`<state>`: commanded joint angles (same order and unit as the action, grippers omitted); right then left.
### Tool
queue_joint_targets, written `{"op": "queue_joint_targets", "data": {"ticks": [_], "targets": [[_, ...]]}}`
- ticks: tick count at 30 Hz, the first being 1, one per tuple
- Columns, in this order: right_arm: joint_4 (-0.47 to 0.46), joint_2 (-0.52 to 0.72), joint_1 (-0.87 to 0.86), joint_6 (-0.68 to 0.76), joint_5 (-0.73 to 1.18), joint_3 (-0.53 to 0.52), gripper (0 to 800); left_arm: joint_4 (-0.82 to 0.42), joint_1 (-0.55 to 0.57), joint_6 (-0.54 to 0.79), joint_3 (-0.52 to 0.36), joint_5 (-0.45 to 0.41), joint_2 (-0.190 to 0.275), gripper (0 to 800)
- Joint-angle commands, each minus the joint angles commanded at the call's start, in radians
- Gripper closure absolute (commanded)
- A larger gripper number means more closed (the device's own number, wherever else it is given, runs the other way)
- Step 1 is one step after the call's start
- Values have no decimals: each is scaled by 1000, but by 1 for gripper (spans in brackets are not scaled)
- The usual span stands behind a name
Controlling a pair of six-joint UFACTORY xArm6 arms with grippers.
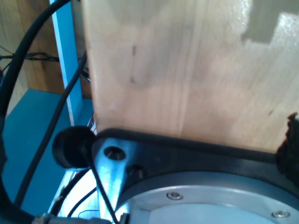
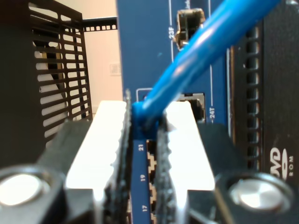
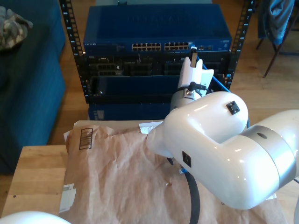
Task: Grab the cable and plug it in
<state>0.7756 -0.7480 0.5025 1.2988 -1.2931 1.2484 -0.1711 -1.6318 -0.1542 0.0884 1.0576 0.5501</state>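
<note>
At the face of the blue network switch (image 2: pixel 140 56), the second gripper (image 2: pixel 145 140) is clamped on the end of the bright-blue cable (image 2: pixel 201 51), its white pads (image 2: pixel 105 140) pressed narrow around it just in front of the numbered ports (image 2: pixel 154 163). The grab looks finished; seating the plug seems to be what remains, though the plug itself is hidden between the pads. In the exterior view the arm reaches to the switch's port row (image 3: pixel 161 46). The first gripper is wide open; its camera faces a wooden surface (image 1: pixel 187 70).
</note>
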Motion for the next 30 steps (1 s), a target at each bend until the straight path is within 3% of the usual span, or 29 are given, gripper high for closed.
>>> {"op": "queue_joint_targets", "data": {"ticks": [30], "targets": [[-2,-15,-3,-2,3,20,800,2,0,0,0,0,-2,0]]}}
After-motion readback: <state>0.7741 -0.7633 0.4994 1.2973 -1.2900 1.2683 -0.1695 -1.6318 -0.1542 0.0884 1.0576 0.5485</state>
